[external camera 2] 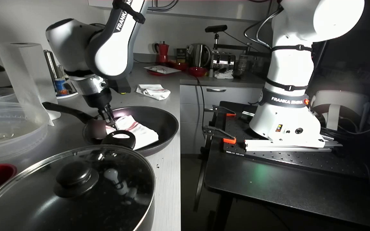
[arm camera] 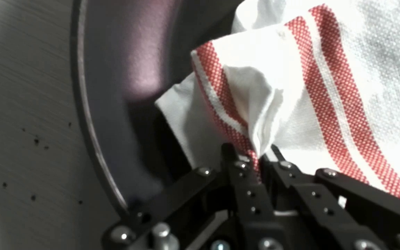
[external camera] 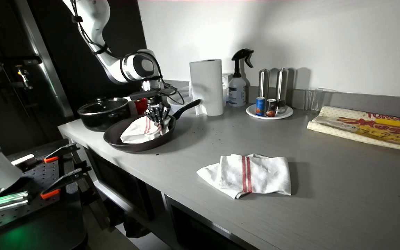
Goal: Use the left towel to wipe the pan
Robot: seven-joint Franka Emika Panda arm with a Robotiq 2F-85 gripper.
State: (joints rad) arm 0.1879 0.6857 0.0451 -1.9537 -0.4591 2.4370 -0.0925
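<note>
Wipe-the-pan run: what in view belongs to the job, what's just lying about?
Part of the job:
- frying pan
- red-striped towel, lying in the pan
- gripper, pinching that towel

Just lying about:
- second towel, folded
- lidded pot
- paper towel roll
- spray bottle
- white plate
- red moka pot
- kettle

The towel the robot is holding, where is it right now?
In an exterior view, the towel is left of centre, in the pan beside the lidded pot, with a fold pinched by the gripper.
</note>
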